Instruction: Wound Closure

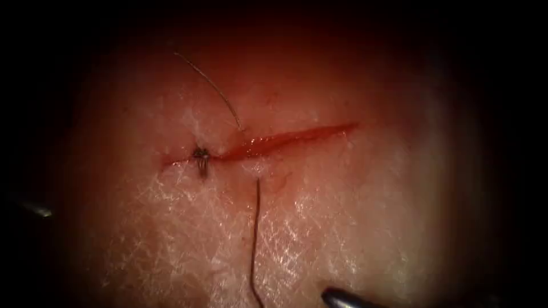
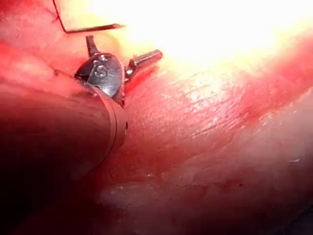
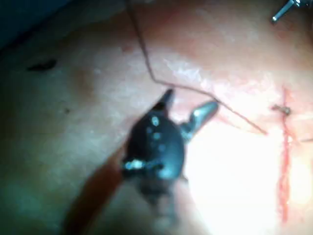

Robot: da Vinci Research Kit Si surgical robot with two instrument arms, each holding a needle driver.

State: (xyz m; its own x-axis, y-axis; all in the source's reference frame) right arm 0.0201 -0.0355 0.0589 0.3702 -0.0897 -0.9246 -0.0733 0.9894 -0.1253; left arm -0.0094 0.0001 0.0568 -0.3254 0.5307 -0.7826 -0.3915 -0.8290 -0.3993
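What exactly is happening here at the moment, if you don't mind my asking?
A red cut in the pale pork tissue is partly closed: one dark knotted stitch sits near its left end. A thin dark thread passes through the tissue at the cut further right. Both claws are open and hold nothing: the left arm's claw off to the left, the right arm's claw beside the thread.

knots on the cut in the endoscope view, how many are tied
1: a single knot sits on the cut near its left end. The thread further right crosses the cut untied. Both pincers are open, holding nothing.
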